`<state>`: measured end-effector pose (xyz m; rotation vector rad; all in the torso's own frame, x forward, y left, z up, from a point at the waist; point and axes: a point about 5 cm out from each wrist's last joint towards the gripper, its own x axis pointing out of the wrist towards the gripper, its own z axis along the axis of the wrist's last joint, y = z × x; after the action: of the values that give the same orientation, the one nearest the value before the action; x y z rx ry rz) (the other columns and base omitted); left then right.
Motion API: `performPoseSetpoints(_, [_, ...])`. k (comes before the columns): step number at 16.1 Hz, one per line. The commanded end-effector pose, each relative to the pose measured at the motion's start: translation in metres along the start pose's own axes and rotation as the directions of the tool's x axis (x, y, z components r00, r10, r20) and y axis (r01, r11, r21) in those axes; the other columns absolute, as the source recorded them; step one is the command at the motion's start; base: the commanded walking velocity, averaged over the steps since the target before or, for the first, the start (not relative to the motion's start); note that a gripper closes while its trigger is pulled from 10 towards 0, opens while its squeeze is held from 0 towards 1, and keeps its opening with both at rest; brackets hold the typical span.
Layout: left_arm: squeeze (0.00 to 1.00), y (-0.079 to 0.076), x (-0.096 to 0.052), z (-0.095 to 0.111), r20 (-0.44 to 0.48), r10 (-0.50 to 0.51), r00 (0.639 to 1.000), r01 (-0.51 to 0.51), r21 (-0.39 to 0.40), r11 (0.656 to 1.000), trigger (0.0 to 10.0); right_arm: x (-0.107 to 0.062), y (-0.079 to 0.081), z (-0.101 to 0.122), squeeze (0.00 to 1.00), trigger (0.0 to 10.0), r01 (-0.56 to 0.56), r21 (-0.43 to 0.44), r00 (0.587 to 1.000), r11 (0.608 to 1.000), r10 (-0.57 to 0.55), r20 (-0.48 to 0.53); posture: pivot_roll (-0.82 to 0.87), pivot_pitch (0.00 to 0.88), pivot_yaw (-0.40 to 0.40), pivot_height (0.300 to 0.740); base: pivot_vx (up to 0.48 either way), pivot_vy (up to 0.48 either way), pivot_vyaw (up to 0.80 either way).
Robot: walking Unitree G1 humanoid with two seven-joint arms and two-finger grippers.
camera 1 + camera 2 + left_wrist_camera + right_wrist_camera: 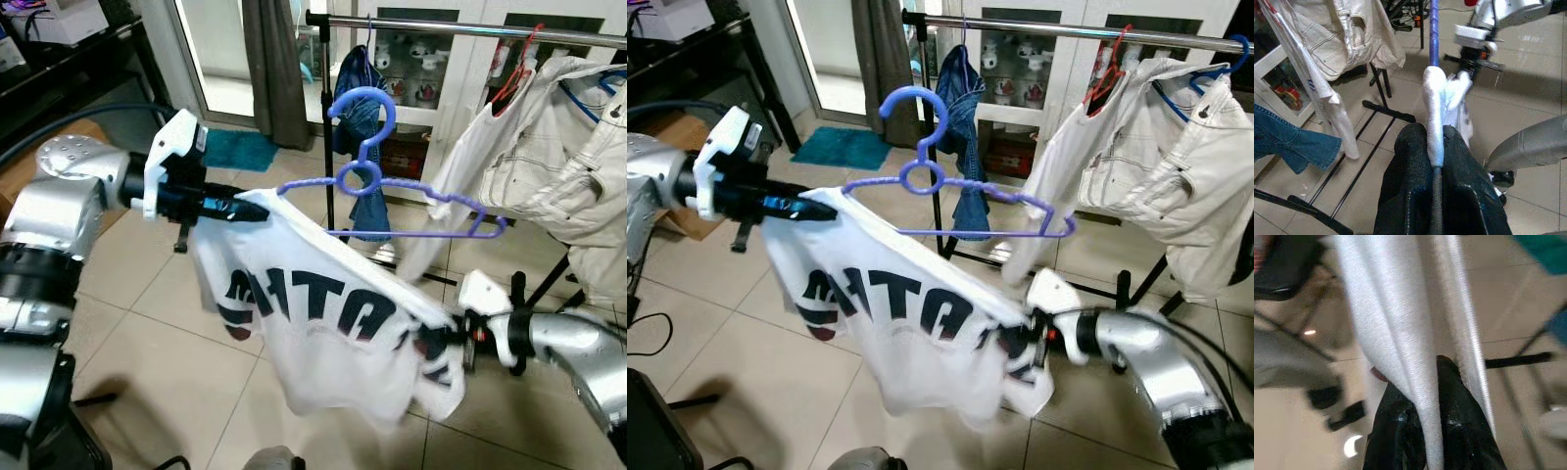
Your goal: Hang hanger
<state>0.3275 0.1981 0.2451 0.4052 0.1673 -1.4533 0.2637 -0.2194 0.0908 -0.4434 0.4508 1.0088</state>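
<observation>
White printed T-shirt (333, 323) on purple plastic hanger (392, 191), pinched by left hand (1436, 156) and right hand (1432, 396); lettering unreadable; left wrist view shows fabric clamped.

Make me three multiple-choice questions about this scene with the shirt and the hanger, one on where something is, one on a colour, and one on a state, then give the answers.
1. Where does the denim garment hang?
A. on the clothes rail
B. on the floor
C. on the robot's arm

2. What colour is the hanger in the white shirt?
A. red
B. purple
C. green

3. How is the left gripper?
A. open, apart from the shirt
B. shut on the shirt
C. shut on the rail

Answers: 1 A, it hangs from the clothes rail. 2 B, its hook and bar are purple. 3 B, the left wrist view shows white cloth pinched between its fingers.
</observation>
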Motion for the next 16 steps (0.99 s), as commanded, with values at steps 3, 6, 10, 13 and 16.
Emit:
performPoseSetpoints(3, [0.00, -0.012, -0.013, 0.009, 0.053, 0.052, 0.997, -0.052, 0.002, 0.999, 0.0, -0.009, -0.034, 0.001, 0.00, 0.0, 0.308, -0.045, 0.951, 0.950, -0.307, 0.023, 0.15, 0.000, 0.101, 0.740, 0.000, 0.000, 0.00])
performPoseSetpoints(6, [0.00, -0.030, -0.007, 0.002, 0.073, 0.052, 0.996, -0.050, -0.033, 0.998, 0.0, -0.012, -0.050, 0.009, 0.00, 0.0, 0.446, -0.067, 0.895, 0.893, -0.442, 0.066, 0.16, 0.000, 0.094, 0.740, 0.000, 0.000, 0.00])
performPoseSetpoints(10, [0.00, -0.045, -0.018, -0.016, -0.007, 0.195, 0.981, -0.195, -0.056, 0.979, 0.0, -0.021, -0.064, 0.006, 0.00, 0.0, 0.552, -0.003, 0.829, 0.834, -0.549, 0.108, 0.16, 0.000, 0.087, 0.740, 0.000, 0.000, 0.00])
performPoseSetpoints(13, [0.00, -0.045, -0.027, -0.025, 0.015, 0.338, 0.941, -0.337, -0.052, 0.940, 0.0, -0.028, -0.070, 0.003, 0.00, 0.0, 0.589, 0.045, 0.799, 0.807, -0.590, 0.112, 0.16, 0.000, 0.076, 0.740, 0.000, 0.000, 0.00])
performPoseSetpoints(16, [0.00, -0.058, -0.023, -0.026, 0.043, 0.298, 0.954, -0.292, -0.095, 0.952, 0.0, -0.035, -0.077, 0.001, 0.00, 0.0, 0.624, 0.049, 0.774, 0.780, -0.625, 0.103, 0.15, 0.000, 0.071, 0.740, 0.000, 0.000, 0.00])
